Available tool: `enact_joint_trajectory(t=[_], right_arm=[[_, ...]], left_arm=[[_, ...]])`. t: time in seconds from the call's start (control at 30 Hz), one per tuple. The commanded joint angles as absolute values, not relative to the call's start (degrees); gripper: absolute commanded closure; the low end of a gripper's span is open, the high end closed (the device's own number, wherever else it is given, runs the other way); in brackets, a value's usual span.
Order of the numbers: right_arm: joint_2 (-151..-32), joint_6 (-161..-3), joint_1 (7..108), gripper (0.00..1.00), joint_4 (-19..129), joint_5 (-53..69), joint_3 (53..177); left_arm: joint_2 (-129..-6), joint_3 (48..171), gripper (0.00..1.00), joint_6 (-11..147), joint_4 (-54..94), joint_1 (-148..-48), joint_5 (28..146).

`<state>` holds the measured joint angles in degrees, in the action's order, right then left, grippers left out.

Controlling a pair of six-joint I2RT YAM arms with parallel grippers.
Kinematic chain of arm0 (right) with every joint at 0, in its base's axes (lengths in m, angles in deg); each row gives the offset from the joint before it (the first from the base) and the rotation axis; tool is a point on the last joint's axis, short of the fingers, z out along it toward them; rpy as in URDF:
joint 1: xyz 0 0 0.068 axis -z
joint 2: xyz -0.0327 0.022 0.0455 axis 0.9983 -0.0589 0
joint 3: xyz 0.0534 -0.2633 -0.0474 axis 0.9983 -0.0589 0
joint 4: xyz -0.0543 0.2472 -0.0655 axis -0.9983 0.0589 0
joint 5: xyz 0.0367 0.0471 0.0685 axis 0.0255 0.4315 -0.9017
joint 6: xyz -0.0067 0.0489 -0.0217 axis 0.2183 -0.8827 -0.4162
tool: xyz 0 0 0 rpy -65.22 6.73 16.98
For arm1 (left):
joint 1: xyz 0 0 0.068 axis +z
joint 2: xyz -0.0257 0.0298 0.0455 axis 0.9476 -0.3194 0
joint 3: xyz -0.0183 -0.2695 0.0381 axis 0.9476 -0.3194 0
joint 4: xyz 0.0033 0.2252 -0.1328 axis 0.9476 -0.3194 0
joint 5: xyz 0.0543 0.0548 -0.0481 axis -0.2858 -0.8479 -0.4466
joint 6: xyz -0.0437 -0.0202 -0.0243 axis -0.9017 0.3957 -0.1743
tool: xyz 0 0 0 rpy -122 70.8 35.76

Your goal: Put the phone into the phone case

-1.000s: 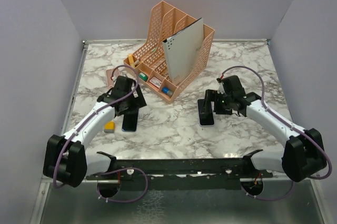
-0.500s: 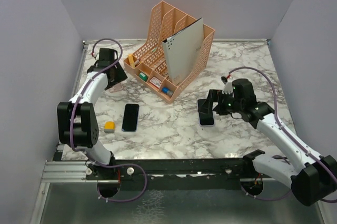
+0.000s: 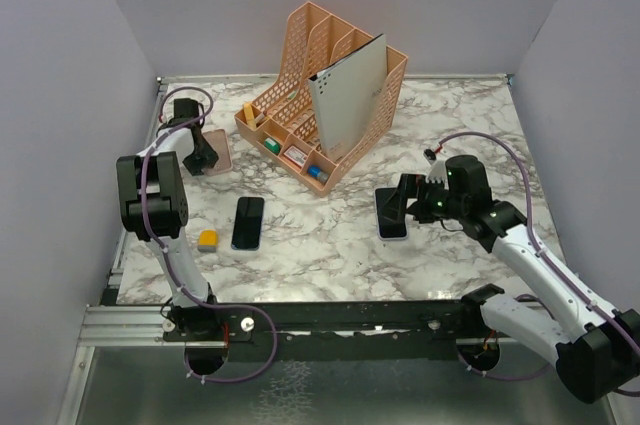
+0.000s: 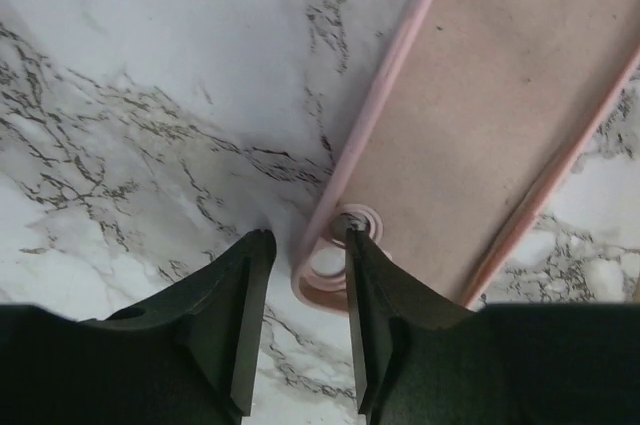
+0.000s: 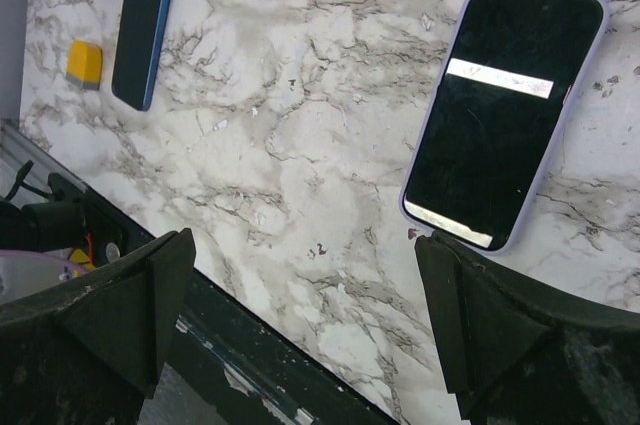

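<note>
The phone (image 3: 248, 222), dark blue and face up, lies on the marble left of centre and also shows in the right wrist view (image 5: 140, 33). The empty pink phone case (image 3: 219, 149) lies at the far left. My left gripper (image 3: 198, 152) is down at its camera-hole corner. There the left gripper (image 4: 307, 240) straddles the pink case (image 4: 500, 125) rim, one finger inside and one outside, half closed with a gap left to the rim. My right gripper (image 3: 408, 201) hovers wide open (image 5: 305, 240) with nothing between its fingers.
A second phone in a lavender case (image 3: 391, 213) lies just left of the right gripper, seen too in the right wrist view (image 5: 505, 115). A small yellow block (image 3: 208, 240) sits beside the blue phone. A peach desk organiser (image 3: 320, 95) with a grey folder stands at the back.
The left arm swung from beside the blue phone to the pink case at the far left, and its jaws narrowed around the rim. The right gripper drew slightly back from the lavender-cased phone.
</note>
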<state>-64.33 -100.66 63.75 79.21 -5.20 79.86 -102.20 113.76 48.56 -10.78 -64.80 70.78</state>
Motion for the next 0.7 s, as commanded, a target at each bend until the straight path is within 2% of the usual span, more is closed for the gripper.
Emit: enact_joint_trajectory(t=[0.0,0.1,0.17,0.37,0.47,0.67], right_arm=[[-63.9,-101.5,63.9,0.00,78.4,-5.8,78.8],[-63.8,-101.4,63.9,0.00,78.8,-5.5,79.1],[-63.7,-101.2,63.9,0.00,79.6,-5.0,79.7],[-62.8,-101.3,63.9,0.00,80.1,-3.7,80.1],[-62.5,-101.4,63.9,0.00,80.2,-3.8,80.0],[-61.3,-101.0,63.9,0.00,81.0,-3.1,79.2]], left_arm=[[-103.7,113.2,0.58,48.4,-8.5,-63.1,72.4],[-105.0,113.5,0.59,48.4,-8.4,-62.9,72.8],[-105.1,113.3,0.63,48.2,-8.5,-62.8,73.4],[-105.1,113.0,0.89,49.1,-8.3,-62.8,75.1],[-103.8,113.2,0.97,49.9,-8.4,-62.8,76.3],[-100.1,113.4,1.00,50.2,-8.5,-62.8,77.5]])
